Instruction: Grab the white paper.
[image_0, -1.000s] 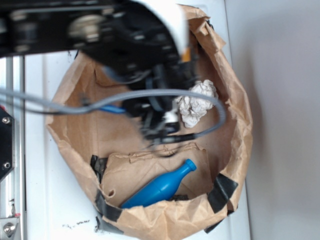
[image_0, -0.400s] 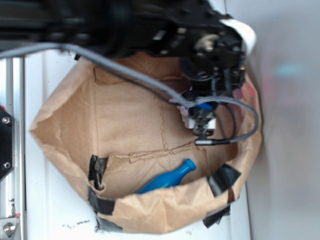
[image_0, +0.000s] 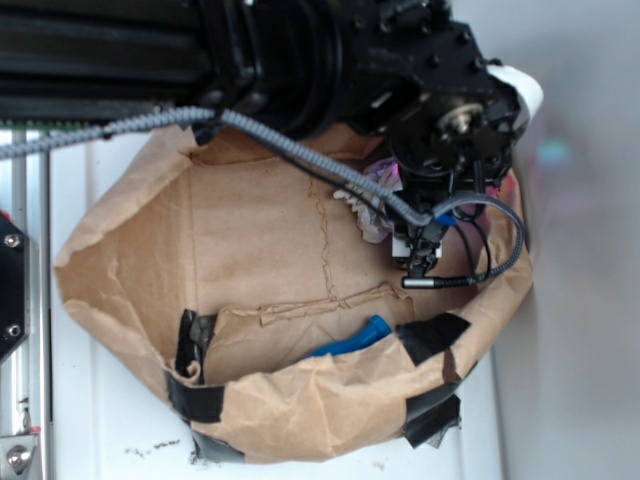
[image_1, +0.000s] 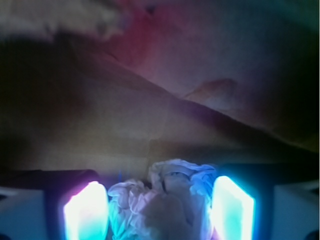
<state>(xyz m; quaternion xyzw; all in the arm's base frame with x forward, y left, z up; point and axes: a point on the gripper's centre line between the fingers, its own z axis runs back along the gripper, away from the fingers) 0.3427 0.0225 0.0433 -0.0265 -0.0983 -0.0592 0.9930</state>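
- Straddling the white paper (image_1: 162, 202), gripper (image_1: 159, 207) fingers (image_1: 85, 212) glow either side of the wad; jaws spread, contact not discernible.
- Paper sits inside brown paper bag (image_0: 130, 260), right side, mostly hidden by the arm in the exterior view.
- Blue bottle (image_0: 352, 338) lies along the near bag wall, apart from the wad.

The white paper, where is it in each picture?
Exterior: the white paper peeks out right of centre, inside the brown bag, mostly hidden under the black arm.
Wrist: it fills the bottom middle, between the two glowing fingers of the gripper.
Shared landmark: the brown bag wall, behind the paper in the wrist view.
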